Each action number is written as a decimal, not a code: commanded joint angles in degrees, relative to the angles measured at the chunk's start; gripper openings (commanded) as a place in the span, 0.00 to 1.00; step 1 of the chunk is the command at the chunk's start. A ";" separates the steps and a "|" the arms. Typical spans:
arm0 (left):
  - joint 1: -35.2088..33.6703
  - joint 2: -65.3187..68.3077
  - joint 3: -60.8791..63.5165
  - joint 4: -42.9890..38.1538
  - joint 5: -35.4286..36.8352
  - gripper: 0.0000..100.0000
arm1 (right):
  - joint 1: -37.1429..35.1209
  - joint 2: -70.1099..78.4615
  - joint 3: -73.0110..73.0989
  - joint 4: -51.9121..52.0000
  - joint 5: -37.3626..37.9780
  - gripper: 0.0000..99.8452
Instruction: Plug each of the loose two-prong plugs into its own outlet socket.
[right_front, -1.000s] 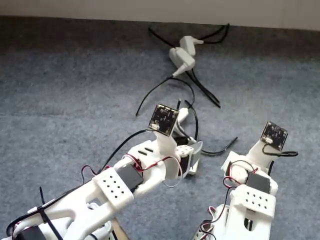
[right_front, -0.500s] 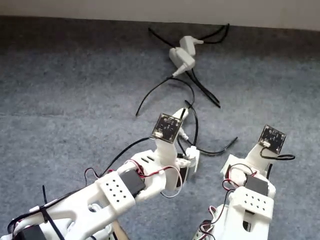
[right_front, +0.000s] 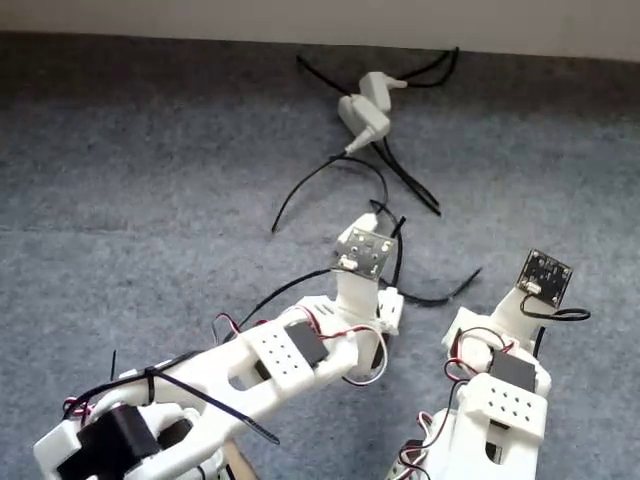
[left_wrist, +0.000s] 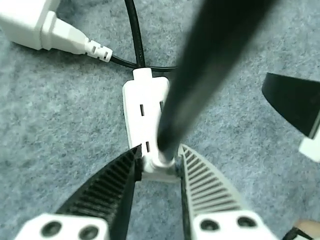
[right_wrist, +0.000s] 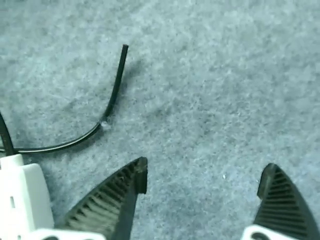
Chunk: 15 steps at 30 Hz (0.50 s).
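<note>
A: Plug (left_wrist: 162, 158) sits at the near socket of the outlet strip (left_wrist: 146, 112), which lies on the carpet (left_wrist: 60, 125). Left gripper (left_wrist: 159, 150) is nipped narrow on the plug. Seated?

B: Can't tell. Judgement: press straight down, no twist, prongs matched to slots. Plug stands upright, cord (left_wrist: 200, 75) rising. The strip's long axis runs away from the gripper. Right gripper (right_wrist: 200, 200) spread wide, empty, over carpet.

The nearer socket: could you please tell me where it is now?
In the left wrist view the socket lies flat on the carpet, its near end at the left gripper, with a white plug just beyond its far end.
</note>
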 joint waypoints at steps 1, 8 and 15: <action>-0.40 -2.07 -1.45 0.18 0.44 0.01 | 0.31 -0.84 -0.13 -0.92 0.79 0.34; 0.31 -14.11 3.12 -1.76 0.18 0.01 | -1.19 -0.84 -0.13 -1.01 0.79 0.34; -1.63 -12.53 3.65 -5.71 -0.09 0.01 | -1.89 -0.84 -0.13 -1.01 0.79 0.34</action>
